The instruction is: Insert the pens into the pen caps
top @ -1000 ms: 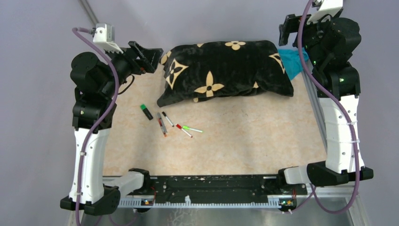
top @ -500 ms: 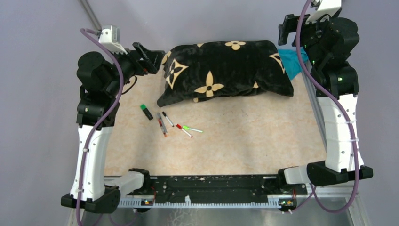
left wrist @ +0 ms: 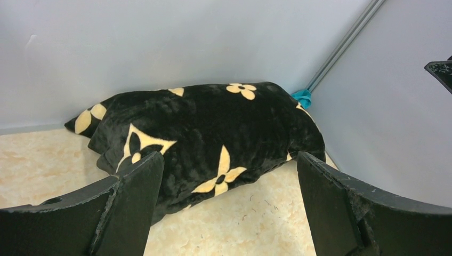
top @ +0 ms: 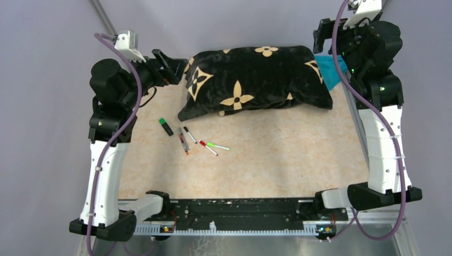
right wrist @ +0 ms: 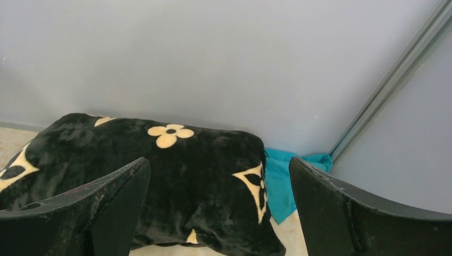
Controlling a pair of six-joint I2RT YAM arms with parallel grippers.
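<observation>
Mixed-colour pens [top: 184, 140] and caps lie clustered left-centre of table [top: 277, 160], capping unclear. Left gripper [left wrist: 226, 213], right gripper [right wrist: 218, 213]: raised far, jaws wide, empty. Stage undeterminable.

Plush, fuzzy black cloth cushion [top: 256, 82] (cream flower print), matt mottled beige tabletop [top: 277, 160] w/ stone-like look, teal cloth [right wrist: 282, 181] soft & creased, left gripper [left wrist: 229, 213] fingers matt, rough-edged black plastic.

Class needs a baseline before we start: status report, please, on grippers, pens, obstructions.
Left gripper open, empty, raised. Right gripper open, empty. Pens and caps loose on table, untouched. Black pillow behind them, not blocking.
</observation>
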